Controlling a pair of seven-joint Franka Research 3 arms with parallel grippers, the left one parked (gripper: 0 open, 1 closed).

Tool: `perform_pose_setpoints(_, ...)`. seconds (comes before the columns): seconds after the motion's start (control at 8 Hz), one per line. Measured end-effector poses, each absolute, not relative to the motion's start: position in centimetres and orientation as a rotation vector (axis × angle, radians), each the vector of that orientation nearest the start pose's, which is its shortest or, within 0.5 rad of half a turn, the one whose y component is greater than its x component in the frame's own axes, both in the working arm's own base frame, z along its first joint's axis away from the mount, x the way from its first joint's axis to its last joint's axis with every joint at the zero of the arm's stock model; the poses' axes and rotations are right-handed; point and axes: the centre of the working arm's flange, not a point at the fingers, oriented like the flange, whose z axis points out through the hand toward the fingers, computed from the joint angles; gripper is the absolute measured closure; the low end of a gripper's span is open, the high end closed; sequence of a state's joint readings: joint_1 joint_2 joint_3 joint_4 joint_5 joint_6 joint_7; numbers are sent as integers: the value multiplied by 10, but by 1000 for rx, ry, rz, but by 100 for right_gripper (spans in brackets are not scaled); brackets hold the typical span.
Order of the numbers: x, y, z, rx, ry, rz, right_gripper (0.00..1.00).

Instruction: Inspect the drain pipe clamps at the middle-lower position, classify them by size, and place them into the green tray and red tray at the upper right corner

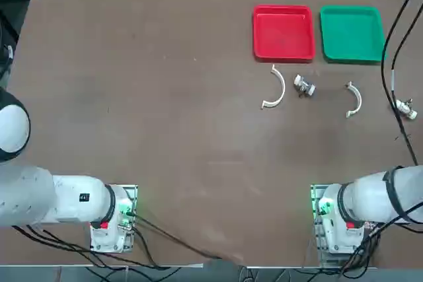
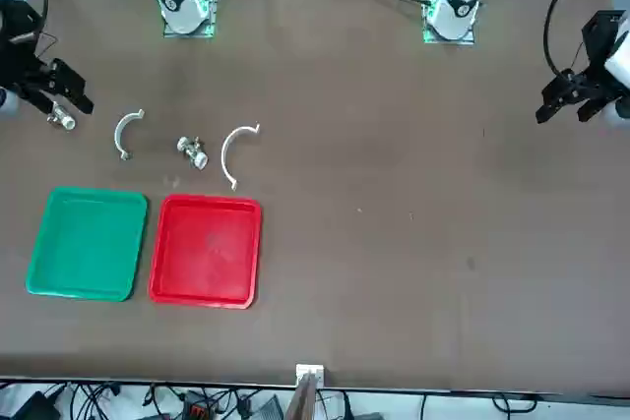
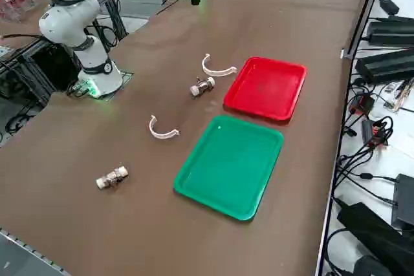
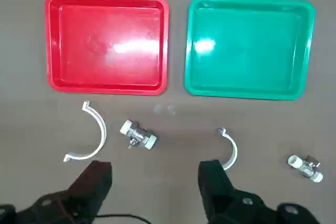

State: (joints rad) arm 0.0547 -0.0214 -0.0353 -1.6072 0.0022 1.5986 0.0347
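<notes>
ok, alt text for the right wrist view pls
Looking down past the open right gripper at a brown table: an empty red tray and empty green tray sit side by side. On the table between the trays and the gripper lie a larger white C-shaped clamp, a silver fitting, a smaller white clamp and a second fitting.

Two white C-shaped drain pipe clamps lie flat on the brown table, well apart, both outside the trays. Larger clamp (image 1: 275,88) sits just below the red tray (image 1: 283,33) in the top view, near its lower edge, not touching. Smaller clamp (image 1: 354,99) sits below the green tray (image 1: 351,34). Both trays are flat, square, raised rim, side by side with a narrow gap, nothing in them.
</notes>
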Motion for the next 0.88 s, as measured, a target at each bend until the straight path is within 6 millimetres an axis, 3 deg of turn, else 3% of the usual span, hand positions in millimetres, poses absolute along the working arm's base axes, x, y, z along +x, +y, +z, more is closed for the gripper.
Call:
perform_pose_setpoints(0.38,549,23,621,-3115,100,-2,0)
perform_pose_setpoints(0.62,545,80,599,-3103,170,80,0)
perform_pose_setpoints(0.88,538,142,545,-3092,329,142,0)
